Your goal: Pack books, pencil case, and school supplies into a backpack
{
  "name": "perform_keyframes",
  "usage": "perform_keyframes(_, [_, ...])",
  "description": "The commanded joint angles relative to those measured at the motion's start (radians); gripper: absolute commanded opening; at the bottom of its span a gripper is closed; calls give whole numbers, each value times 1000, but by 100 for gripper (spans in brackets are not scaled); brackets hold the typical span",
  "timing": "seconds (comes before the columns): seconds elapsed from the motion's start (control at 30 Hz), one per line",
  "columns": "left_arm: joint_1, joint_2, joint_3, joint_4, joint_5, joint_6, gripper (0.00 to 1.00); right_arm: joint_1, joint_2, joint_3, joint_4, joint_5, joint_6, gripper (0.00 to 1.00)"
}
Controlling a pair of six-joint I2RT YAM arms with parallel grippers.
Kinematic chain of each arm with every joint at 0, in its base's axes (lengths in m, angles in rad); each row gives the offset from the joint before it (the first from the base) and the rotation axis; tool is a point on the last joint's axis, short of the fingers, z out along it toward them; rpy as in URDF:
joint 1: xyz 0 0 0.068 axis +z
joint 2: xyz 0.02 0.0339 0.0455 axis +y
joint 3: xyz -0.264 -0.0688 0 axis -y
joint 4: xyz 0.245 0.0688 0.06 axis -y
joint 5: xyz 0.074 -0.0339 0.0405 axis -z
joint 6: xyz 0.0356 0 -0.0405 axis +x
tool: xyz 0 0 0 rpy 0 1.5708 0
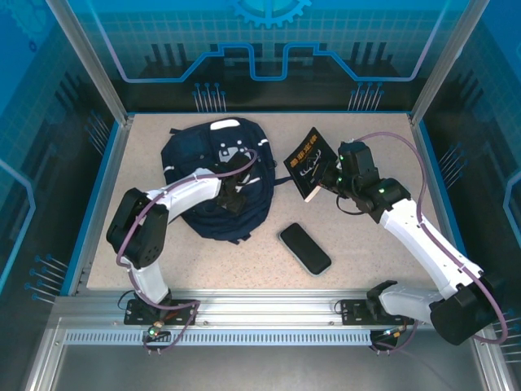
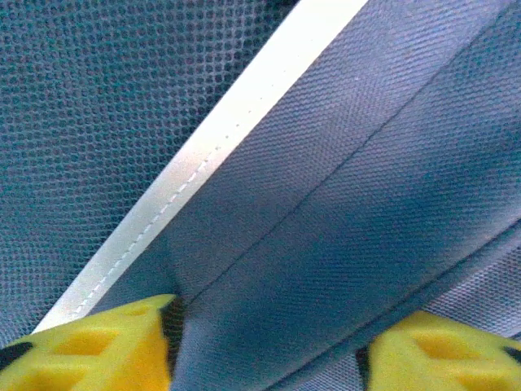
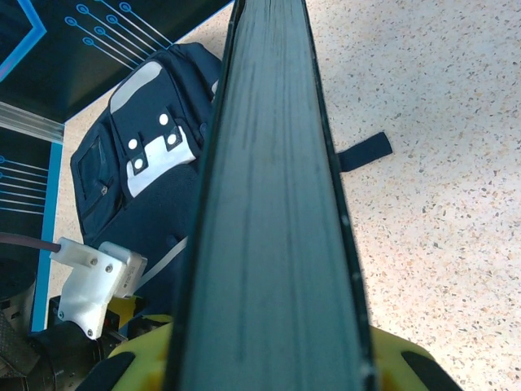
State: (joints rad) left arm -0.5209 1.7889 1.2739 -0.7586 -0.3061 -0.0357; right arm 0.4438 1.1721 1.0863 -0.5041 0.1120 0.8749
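The navy backpack (image 1: 213,173) lies flat at the back left of the table. My left gripper (image 1: 234,194) is pressed down on its middle. In the left wrist view its yellow fingers (image 2: 114,346) stand apart on either side of a raised fold of backpack fabric (image 2: 326,244), beside a white stripe (image 2: 212,147), with a thin dark gap at each finger. My right gripper (image 1: 327,184) is shut on a dark book (image 1: 308,161) with yellow lettering, held tilted just right of the backpack. The book's page edge (image 3: 273,204) runs up between the fingers. A black pencil case (image 1: 305,248) lies on the table in front.
The speckled table (image 1: 366,244) has bare room at the front and right. A dark strap end (image 3: 365,151) of the backpack lies on the table. Blue walls enclose three sides, and an aluminium rail (image 1: 269,308) runs along the near edge.
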Motion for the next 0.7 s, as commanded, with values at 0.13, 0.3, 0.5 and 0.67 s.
perform_keyframes(0.13, [8, -28, 34, -9, -74, 21, 32, -10, -6, 3, 80, -11, 16, 8])
perform_keyframes(0.3, [7, -58, 34, 7, -74, 24, 16, -10, -6, -3, 82, -9, 18, 8])
perform_keyframes(0.5, [7, -150, 9, 95, -66, 14, 0, -11, -15, -19, 88, -2, 12, 8])
perform_keyframes(0.67, [7, -284, 18, 185, -56, 11, 0, -22, -32, -55, 107, -42, -14, 8])
